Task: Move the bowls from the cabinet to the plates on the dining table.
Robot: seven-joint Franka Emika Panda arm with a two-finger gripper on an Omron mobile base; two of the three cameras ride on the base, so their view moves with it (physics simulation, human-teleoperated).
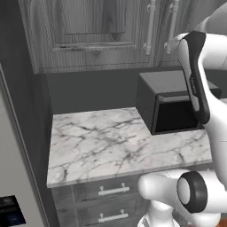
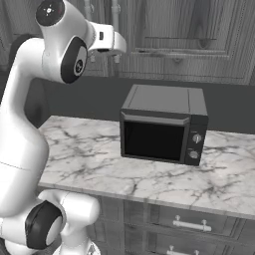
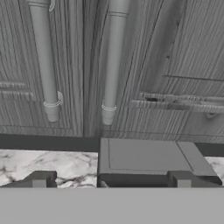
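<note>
Gripper [image 3: 109, 179] jaws wide, empty, facing cabinet [image 3: 144, 65] doors, both shut; bowls presumably inside, hidden. Two vertical bar handles [image 3: 111, 61] lie just ahead and above jaws, over microwave [image 3: 144, 159].

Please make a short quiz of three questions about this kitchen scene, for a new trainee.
1. True or false: the cabinet doors are shut.
2. What stands on the counter below the cabinet? A) microwave B) kettle C) toaster
3. The claw is ____ (open/shut).

Key:
1. True; both silver handles hang side by side on closed doors.
2. A, the black microwave.
3. Open; its tips stand far apart and hold nothing.
</note>
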